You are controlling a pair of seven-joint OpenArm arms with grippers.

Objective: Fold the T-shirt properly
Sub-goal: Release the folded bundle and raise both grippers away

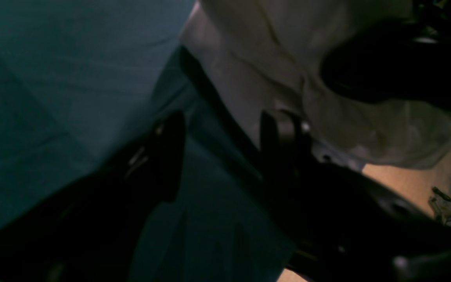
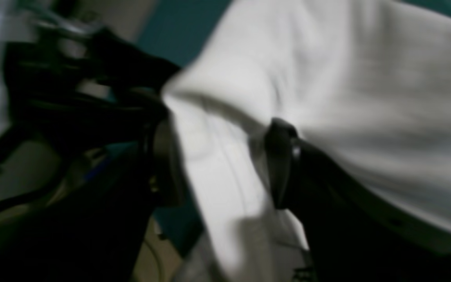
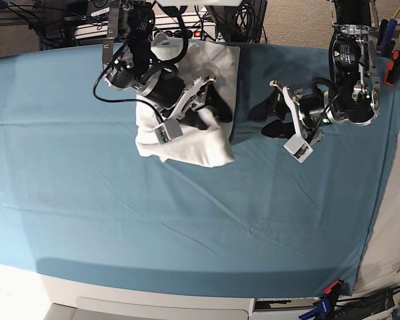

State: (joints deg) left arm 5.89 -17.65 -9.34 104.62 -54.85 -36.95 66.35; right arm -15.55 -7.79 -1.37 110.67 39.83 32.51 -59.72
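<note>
The wrinkled white cotton T-shirt point(image 3: 187, 137) lies bunched into a narrow, untidy bundle on the teal-clothed bench point(image 3: 187, 220), so neat final folds remain. The right hand point(image 2: 225, 164) is spread around a fold, the left hand point(image 1: 217, 156) spread and empty.

The T-shirt point(image 3: 203, 143) is soft white cloth, all wrinkly — the teal table cloth point(image 3: 187, 220) is smooth, matt cloth.

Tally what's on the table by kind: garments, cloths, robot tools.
T-shirt: 1
Teal cloth: 1
Tools: 2, the left tool and the right tool
Total: 4
</note>
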